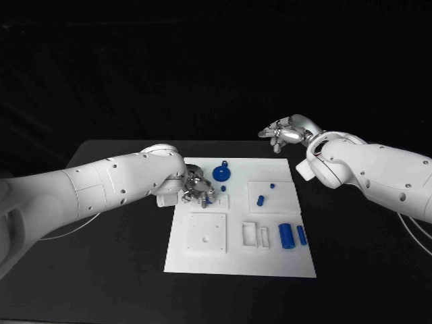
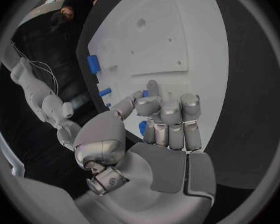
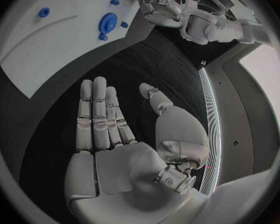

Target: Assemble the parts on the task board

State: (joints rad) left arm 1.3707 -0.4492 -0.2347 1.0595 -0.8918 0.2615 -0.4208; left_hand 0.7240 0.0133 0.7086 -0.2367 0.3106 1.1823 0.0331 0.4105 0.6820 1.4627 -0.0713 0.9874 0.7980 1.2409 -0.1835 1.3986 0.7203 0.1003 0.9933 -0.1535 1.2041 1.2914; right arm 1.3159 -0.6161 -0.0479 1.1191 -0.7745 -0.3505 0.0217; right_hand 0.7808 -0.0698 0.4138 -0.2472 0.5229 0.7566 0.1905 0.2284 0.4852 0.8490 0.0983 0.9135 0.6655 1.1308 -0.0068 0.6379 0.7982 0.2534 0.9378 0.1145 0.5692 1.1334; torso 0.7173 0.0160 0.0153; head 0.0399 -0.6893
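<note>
Black table point(image 1: 99, 270) under a dark backdrop, w/ the white task board point(image 1: 275, 260) lying flat at centre.

Left arm comes in from 9 o'clock; left hand point(image 1: 196, 190) sits over the board's left edge, approx 10 o'clock from board centre. Its fingers point(image 2: 171, 115) are curled inward, and the left wrist view shows a small blue part point(image 2: 142, 128) tucked behind them, plus a bit of blue near the fingertips. In the head view a small blue piece point(image 1: 205, 200) sits right at the fingertips. Looks like a pinch on it, but the contact is partly hidden.

Right arm enters from 3 o'clock; right hand point(image 1: 286, 131) hovers off the board, past its far right corner at approx 1 o'clock, above bare table. The right wrist view shows the palm flat, fingers point(image 3: 99, 117) straight and side by side, thumb apart, holding nothing: released.

Parts on the board:
- Blue gear point(image 1: 222, 175) at approx 11 o'clock, w/ a small blue peg point(image 1: 223, 163) just beyond it.
- Short blue pin point(image 1: 261, 200) right of centre; tiny blue stud point(image 1: 273, 185) near it toward 1 o'clock.
- Two blue cylinders point(image 1: 286, 235) side by side at approx 4 o'clock, the thinner one point(image 1: 302, 235) on the outside.
- White square plate point(image 1: 206, 233) at approx 8 o'clock; white bracket blocks point(image 1: 254, 234) between it and the cylinders.
</note>
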